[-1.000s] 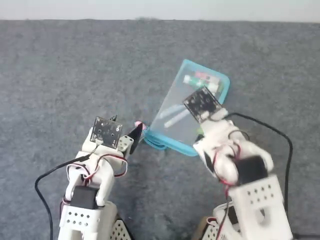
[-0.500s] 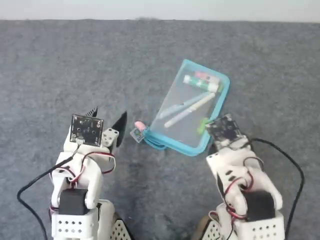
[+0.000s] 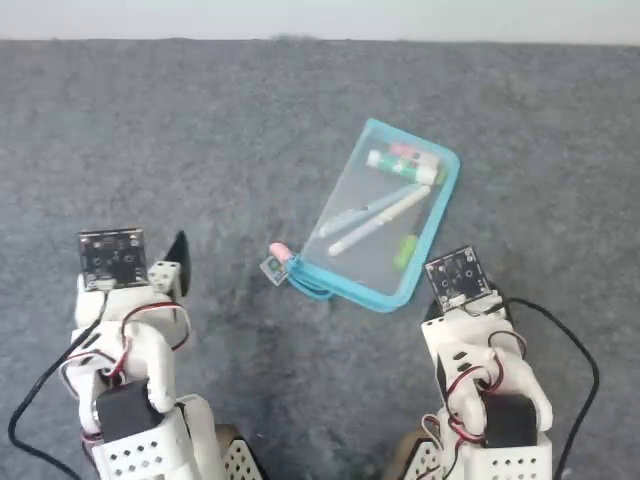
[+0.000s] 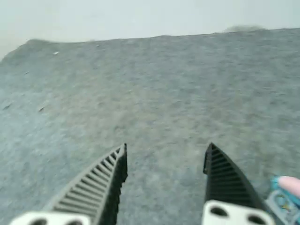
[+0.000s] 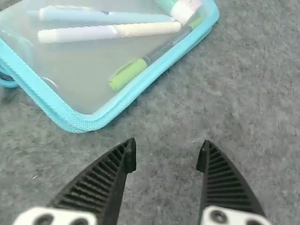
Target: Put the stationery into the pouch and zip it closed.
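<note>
The pouch [image 3: 385, 225] is down on the grey felt [image 3: 200, 130], but plenty is hard to see. From the high view the right gripper [image 5: 168, 142] hides its fingers under its own camera board [image 3: 460, 280]. Of the left arm's, just one black finger [image 3: 178, 248] pokes out beside its board. In the left wrist view the pouch is nearly all cut off, leaving only a pink zip pull [image 4: 287, 184], blurred, at the frame's edge. Whether the zip is run fully shut, I can't make out from here.

Now the pouch itself. It's clear-fronted and turquoise-edged, lying flat, its long axis running from 7 o'clock to 1 o'clock in the high view. Through the window there's a blue pen [image 3: 362, 214] with a white pen [image 3: 388, 216] beside it, and a green pen [image 3: 405, 250] along the 4 o'clock edge. Up at the 1 o'clock end sits a green-and-white tube [image 3: 400, 166], next to a pink thing [image 3: 405, 150] too small to name. The zip pull trails off the 8 o'clock corner.

The right gripper has its jaws spread wide with nothing between them. It hangs over bare felt just short of the pouch's near edge. In the high view the pouch lies at its 11 o'clock, close but not touching. The left gripper [image 4: 167, 147] is likewise wide apart and empty, well clear of the pouch, with the zip pull off at its 3 o'clock.
</note>
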`<state>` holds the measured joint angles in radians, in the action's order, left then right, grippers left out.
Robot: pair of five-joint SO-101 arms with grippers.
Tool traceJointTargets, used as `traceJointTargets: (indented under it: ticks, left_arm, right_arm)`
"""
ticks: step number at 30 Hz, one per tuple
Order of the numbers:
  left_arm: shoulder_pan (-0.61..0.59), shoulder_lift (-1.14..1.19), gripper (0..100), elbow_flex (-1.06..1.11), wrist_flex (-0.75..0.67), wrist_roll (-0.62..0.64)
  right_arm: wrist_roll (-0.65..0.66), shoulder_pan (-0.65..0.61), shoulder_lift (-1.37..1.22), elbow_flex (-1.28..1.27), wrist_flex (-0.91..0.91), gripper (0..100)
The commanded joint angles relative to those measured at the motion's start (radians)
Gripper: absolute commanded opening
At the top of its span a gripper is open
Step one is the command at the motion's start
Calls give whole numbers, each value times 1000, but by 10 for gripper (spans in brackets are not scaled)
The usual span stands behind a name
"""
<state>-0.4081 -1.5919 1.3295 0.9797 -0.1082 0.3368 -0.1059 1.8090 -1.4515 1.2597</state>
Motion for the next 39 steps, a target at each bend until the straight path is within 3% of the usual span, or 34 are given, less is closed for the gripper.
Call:
traceJointTargets:
  ticks: [1,4,6,12,14,21,26,39]
  left_arm:
    - [-66,3,256,56,-2,-2]
    - [-66,3,254,119,-29,-2]
    - [-63,3,244,177,-80,-2]
    - [-68,11,56,367,-261,0]
    - [-68,-2,9,363,-255,0]
    - [-66,-14,30,363,-143,-5]
    - [-66,-15,29,363,-26,-5]
    - [-66,-15,29,363,-25,-6]
  right_arm:
    - [-5,27,5,-14,4,109]
    - [-3,33,5,-87,-10,15]
    - [-3,35,5,-153,-27,13]
    - [-3,35,7,-232,-59,22]
    - [-3,35,7,-232,-58,22]
    - [-3,35,-1,-232,-53,22]
    - [-5,31,5,-232,51,23]
    - [-5,30,5,-232,50,23]
